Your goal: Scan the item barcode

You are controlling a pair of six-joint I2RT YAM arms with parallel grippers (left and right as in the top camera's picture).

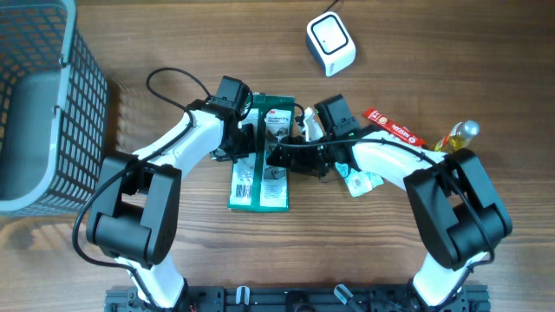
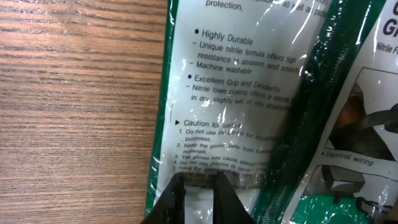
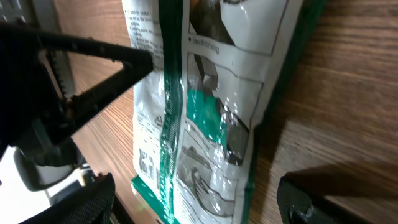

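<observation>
- Overhead: a grey mesh basket (image 1: 87, 113) is standing at the left edge of the wood-grain table (image 1: 173, 35). Only the basket's own grey floor is showing inside it.
- Overhead: the glove package (image 1: 260, 169), in glossy green and white film, is lying at mid-table between the two arms. Its barcode (image 1: 244, 182) is facing up on the left panel.
- Overhead: the left end effector (image 1: 250, 143) and right end effector (image 1: 288, 152) are meeting over the package; their jaws are not readable here.
- Overhead: a white rounded scanner (image 1: 330, 43) is sitting at the far side, well apart from the package. A red packet (image 1: 392, 128), a yellow bottle (image 1: 458, 137) and a small white sachet (image 1: 360, 182) are lying to the right.
- Left wrist: the black fingers (image 2: 227, 199) are pressing together on the package's film, clamping its printed back panel. The small print is legible only in this view.
- Right wrist: the right fingers (image 3: 305, 199) are standing wide apart with the package end between them, gripping nothing. This view is also showing the left arm's black finger touching the package edge.
</observation>
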